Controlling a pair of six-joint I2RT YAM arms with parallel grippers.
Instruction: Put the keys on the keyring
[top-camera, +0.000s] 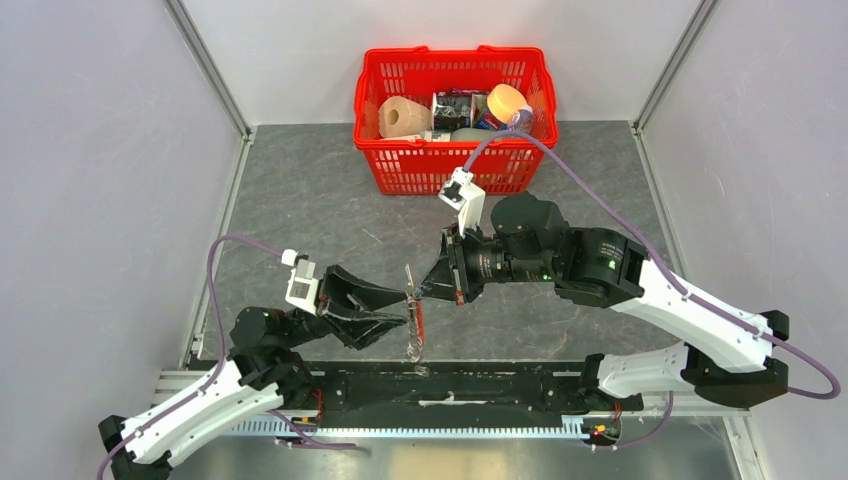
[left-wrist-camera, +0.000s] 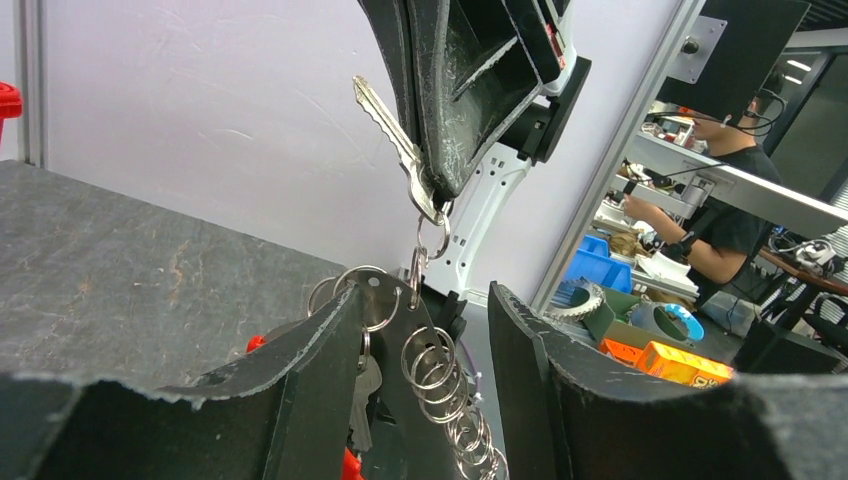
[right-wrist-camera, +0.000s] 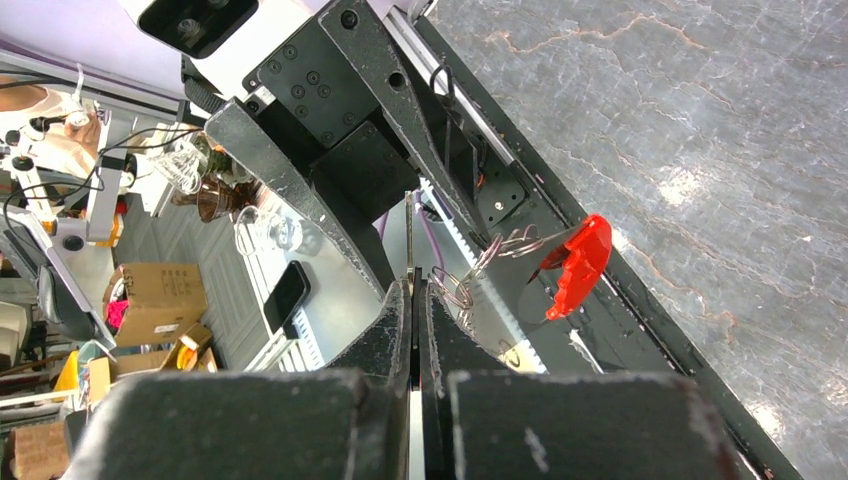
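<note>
Right gripper (left-wrist-camera: 440, 185) is clenched on the key (left-wrist-camera: 395, 135). It pinches the head end, and the toothed blade sticks up and out past the fingertips. In the right wrist view the fingers are pressed together with only the key's thin edge between them.

A small ring hangs off the key just under those fingertips, and the keyring (left-wrist-camera: 440, 370) drops from there. It's a flat metal tab, a chain of rings and another key lower down. The red strap (right-wrist-camera: 575, 262) sits at the bottom, below and beyond the right gripper.

Left gripper (left-wrist-camera: 423, 295) is released, jaws apart, with the keyring hanging between its fingers. The tab is right against one finger and there's a clear gap to the other. From the top view, both gripper tips almost meet above the counter (top-camera: 300, 200), with the keyring directly beneath them.
</note>
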